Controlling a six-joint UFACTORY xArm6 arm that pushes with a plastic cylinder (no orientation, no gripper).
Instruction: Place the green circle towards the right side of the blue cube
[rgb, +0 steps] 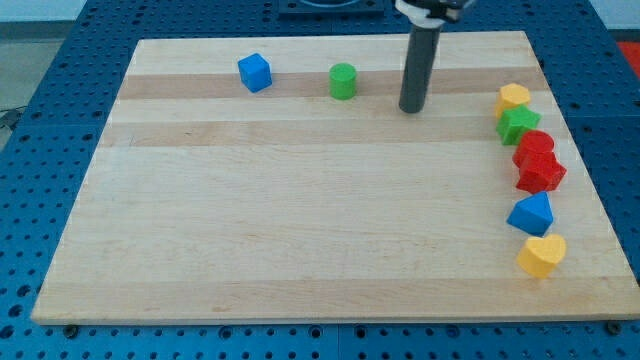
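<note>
The wooden bench (300, 220) sits on a blue board full of holes (60, 60). Near the view's top, on the left, I see the blue cube (255, 72). The green circle (343, 81) stands to its right, apart from it. My tip (411, 108) rests further right, near the green circle but not touching. I have no claw, only a rod. Down the right edge sit a yellow block (514, 98), green star (519, 125), two red blocks (538, 160), a blue triangle (531, 214) and a yellow heart (542, 256).

And the count is in: 8 blocks on the tabletop (300, 220). That's 2 blue (255, 72) (531, 213), 2 green (343, 81) (518, 125), 2 red (534, 145) (541, 173) and 2 yellow (514, 97) (542, 255).
</note>
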